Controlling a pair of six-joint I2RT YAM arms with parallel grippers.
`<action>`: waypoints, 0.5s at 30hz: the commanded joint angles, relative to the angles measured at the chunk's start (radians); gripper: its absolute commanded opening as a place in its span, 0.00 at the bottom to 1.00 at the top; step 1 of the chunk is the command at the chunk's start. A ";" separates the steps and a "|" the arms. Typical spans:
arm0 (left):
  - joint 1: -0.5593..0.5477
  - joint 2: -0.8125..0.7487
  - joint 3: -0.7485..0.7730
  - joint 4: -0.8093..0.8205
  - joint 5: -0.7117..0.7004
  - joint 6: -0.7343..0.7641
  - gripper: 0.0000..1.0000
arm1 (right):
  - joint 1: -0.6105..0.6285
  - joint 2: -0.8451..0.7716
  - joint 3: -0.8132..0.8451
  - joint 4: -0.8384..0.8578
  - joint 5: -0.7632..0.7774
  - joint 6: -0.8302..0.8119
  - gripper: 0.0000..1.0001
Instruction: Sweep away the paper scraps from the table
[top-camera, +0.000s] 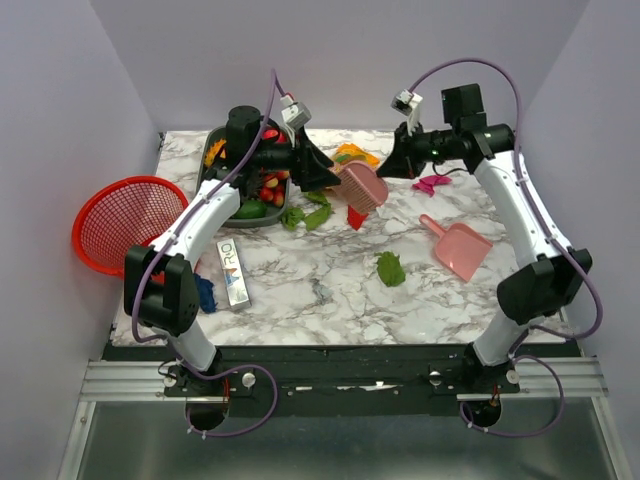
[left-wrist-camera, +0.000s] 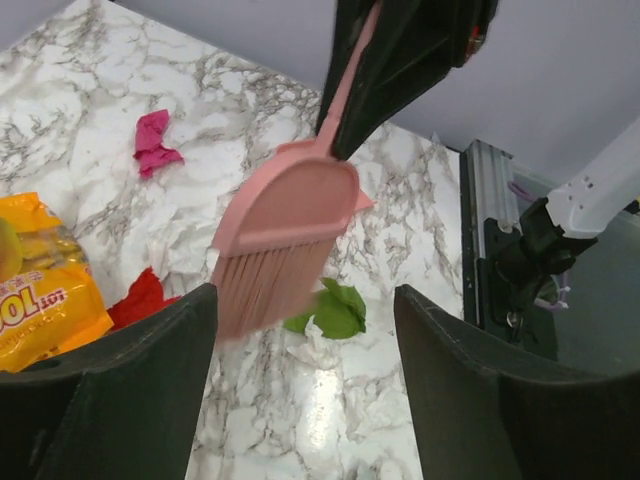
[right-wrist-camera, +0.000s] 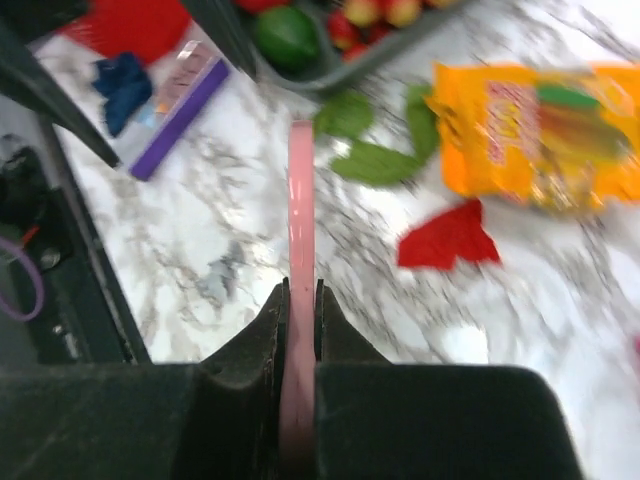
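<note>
My right gripper (top-camera: 393, 162) is shut on the handle of a pink brush (top-camera: 362, 186), whose bristles hang high above the marble table (top-camera: 300, 285). In the right wrist view the gripper (right-wrist-camera: 300, 292) clamps the handle (right-wrist-camera: 300, 200). My left gripper (top-camera: 326, 176) is open and empty beside the brush; its wrist view (left-wrist-camera: 303, 335) shows the brush head (left-wrist-camera: 290, 215) between its fingers. Paper scraps lie around: green ones (top-camera: 306, 215), a lone green one (top-camera: 390, 268), red (top-camera: 355, 216), magenta (top-camera: 432, 183) and blue (top-camera: 205, 293). They also show as green (left-wrist-camera: 338, 310), red (left-wrist-camera: 140, 297) and magenta (left-wrist-camera: 152, 145).
A pink dustpan (top-camera: 456, 246) lies at the right. A dark fruit tray (top-camera: 214, 150) stands at the back left, an orange snack bag (top-camera: 356, 153) behind the brush. A small box (top-camera: 232, 272) lies at the left. A red basket (top-camera: 128, 222) sits off the left edge.
</note>
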 joint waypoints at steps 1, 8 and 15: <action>-0.009 -0.009 0.027 0.007 -0.095 0.052 0.95 | -0.038 -0.214 -0.137 0.059 0.453 0.099 0.00; -0.139 0.031 0.059 -0.162 -0.305 0.137 0.99 | -0.128 -0.473 -0.411 0.048 0.930 0.118 0.00; -0.233 0.222 0.060 -0.024 -0.509 -0.129 0.99 | -0.262 -0.589 -0.602 0.128 1.068 0.110 0.01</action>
